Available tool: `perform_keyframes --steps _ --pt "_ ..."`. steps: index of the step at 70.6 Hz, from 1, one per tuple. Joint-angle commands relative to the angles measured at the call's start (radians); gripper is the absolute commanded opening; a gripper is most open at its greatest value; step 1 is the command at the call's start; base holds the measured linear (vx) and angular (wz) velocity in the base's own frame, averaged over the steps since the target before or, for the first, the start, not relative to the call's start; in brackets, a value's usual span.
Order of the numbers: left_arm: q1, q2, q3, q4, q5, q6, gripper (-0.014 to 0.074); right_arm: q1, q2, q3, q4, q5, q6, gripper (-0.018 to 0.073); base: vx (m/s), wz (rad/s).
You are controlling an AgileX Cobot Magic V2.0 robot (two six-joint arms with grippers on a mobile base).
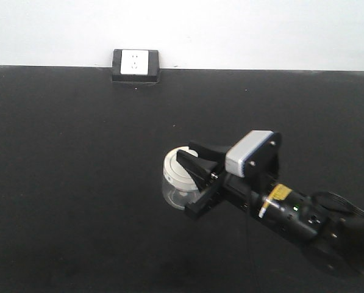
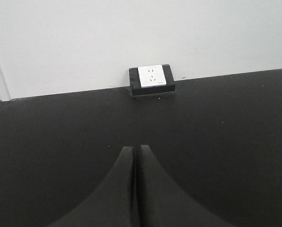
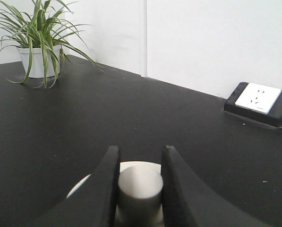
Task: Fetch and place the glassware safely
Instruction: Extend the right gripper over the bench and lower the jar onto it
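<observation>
The glassware is a small squat clear jar with a cream-white lid, just right of the middle of the black table. My right gripper reaches over it from the right. In the right wrist view the lid's knob sits between the two black fingers, and the right gripper is shut on it. The lid's rim shows just beyond the knob. The glass body is hidden there. My left gripper is shut on nothing above bare table, away from the jar.
A black-framed white socket sits at the table's far edge against the white wall; it shows again as the socket and the socket. A potted spider plant stands at the far left corner.
</observation>
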Motion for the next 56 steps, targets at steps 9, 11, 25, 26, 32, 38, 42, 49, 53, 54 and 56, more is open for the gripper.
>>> perform_keyframes --steps 9,11,25,26,32,38,42,49,53,54,56 --pt "-0.007 0.002 -0.027 -0.008 -0.075 -0.007 -0.0007 -0.002 0.09 -0.185 0.022 -0.102 -0.056 -0.0001 0.0 0.0" --pt "-0.007 0.002 -0.027 -0.008 -0.075 -0.007 -0.0007 -0.003 0.108 -0.208 0.022 -0.092 -0.057 -0.0001 0.0 0.0" --pt "-0.007 0.002 -0.027 -0.008 -0.075 -0.007 -0.0007 -0.068 0.197 -0.328 0.007 -0.069 -0.048 -0.0001 0.0 0.0" --pt "-0.007 0.002 -0.027 -0.008 -0.075 -0.007 -0.0007 -0.075 0.199 -0.331 0.005 -0.069 -0.045 -0.0001 0.0 0.0" --pt "-0.007 0.002 -0.027 -0.008 -0.075 -0.007 -0.0007 -0.118 0.227 -0.361 -0.001 -0.071 -0.043 -0.0001 0.0 0.0" --pt "-0.007 0.002 -0.027 -0.008 -0.075 -0.007 -0.0007 -0.149 0.249 -0.37 -0.003 -0.073 -0.04 -0.0001 0.0 0.0" --pt "-0.007 0.002 -0.027 -0.008 -0.075 -0.007 -0.0007 -0.165 0.262 -0.371 -0.004 -0.077 -0.04 -0.0001 0.0 0.0" --pt "-0.007 0.002 -0.027 -0.008 -0.075 -0.007 -0.0007 -0.178 0.286 -0.371 -0.01 -0.077 -0.041 -0.0001 0.0 0.0" --pt "-0.007 0.002 -0.027 -0.008 -0.075 -0.007 -0.0007 -0.183 0.302 -0.371 -0.02 -0.077 -0.041 -0.0001 0.0 0.0" --pt "-0.007 0.002 -0.027 -0.008 -0.075 -0.007 -0.0007 -0.182 0.307 -0.371 -0.026 -0.077 -0.041 -0.0001 0.0 0.0" --pt "-0.007 0.002 -0.027 -0.008 -0.075 -0.007 -0.0007 -0.182 0.315 -0.371 -0.03 -0.077 -0.042 -0.0001 0.0 0.0"
